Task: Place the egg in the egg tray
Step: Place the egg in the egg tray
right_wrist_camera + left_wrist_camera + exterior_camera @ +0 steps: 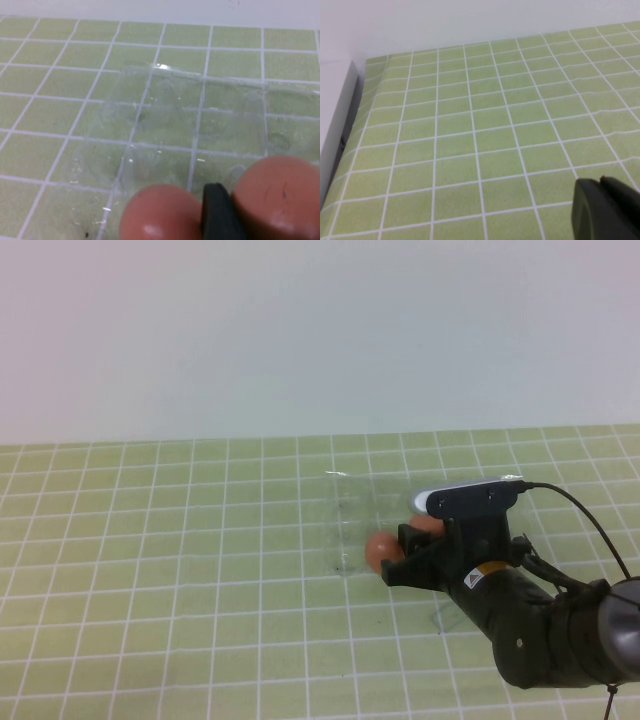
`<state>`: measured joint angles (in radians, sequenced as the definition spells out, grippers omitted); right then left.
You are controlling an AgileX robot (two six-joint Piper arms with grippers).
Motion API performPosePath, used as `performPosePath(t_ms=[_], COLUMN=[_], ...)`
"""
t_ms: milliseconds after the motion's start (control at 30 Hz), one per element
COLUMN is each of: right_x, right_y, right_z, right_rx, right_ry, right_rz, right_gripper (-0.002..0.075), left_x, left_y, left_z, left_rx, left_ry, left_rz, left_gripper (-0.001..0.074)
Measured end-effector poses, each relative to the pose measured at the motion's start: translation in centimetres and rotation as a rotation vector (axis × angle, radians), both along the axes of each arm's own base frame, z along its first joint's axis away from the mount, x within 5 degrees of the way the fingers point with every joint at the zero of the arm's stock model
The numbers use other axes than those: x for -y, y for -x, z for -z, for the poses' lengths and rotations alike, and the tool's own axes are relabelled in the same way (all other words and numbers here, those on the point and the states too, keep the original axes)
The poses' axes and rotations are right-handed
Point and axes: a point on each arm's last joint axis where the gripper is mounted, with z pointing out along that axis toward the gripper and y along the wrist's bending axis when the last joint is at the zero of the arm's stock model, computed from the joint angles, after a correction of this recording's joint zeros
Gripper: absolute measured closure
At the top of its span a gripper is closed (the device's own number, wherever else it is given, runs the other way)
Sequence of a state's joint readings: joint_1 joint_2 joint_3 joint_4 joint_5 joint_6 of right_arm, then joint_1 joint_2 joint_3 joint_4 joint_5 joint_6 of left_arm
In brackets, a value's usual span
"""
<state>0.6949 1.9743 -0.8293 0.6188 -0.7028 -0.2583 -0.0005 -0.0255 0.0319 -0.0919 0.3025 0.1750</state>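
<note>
The right hand (425, 545) sits over the near right part of the egg tray (350, 520), and its wrist camera shows two orange-brown eggs close up with a dark finger (220, 212) between them. One egg (277, 195) lies on one side of that finger, touching it; the twin egg (160, 212) lies on the other. Whether the hand is clamped on either cannot be told. Beyond the eggs, straight ahead of the hand, the tray's empty clear cups stretch across the green-checked worktop (150, 590). The left hand (607, 210) hangs over bare worktop, well away, its grip shut on nothing. The right arm is clearly nearer.
</note>
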Motion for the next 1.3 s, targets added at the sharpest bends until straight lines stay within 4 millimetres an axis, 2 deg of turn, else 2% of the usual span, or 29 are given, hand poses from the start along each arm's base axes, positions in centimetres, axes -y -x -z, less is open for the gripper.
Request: performPosePath(t_ms=[433, 1300], right_x=[-0.4, 0.55], right_y=[0.19, 0.75], right_z=[-0.01, 0.71], right_rx=[0.01, -0.034], right_ry=[0.012, -0.031], right_rz=[-0.034, 0.051], right_gripper=[0.0354, 0.0354], left_x=[0.0, 0.0], left_y=[0.0, 0.0], left_z=[0.0, 0.0], left_rx=[0.0, 0.0], left_ry=[0.0, 0.0], left_rz=[0.0, 0.0], left_gripper=[0.0735, 0.0735])
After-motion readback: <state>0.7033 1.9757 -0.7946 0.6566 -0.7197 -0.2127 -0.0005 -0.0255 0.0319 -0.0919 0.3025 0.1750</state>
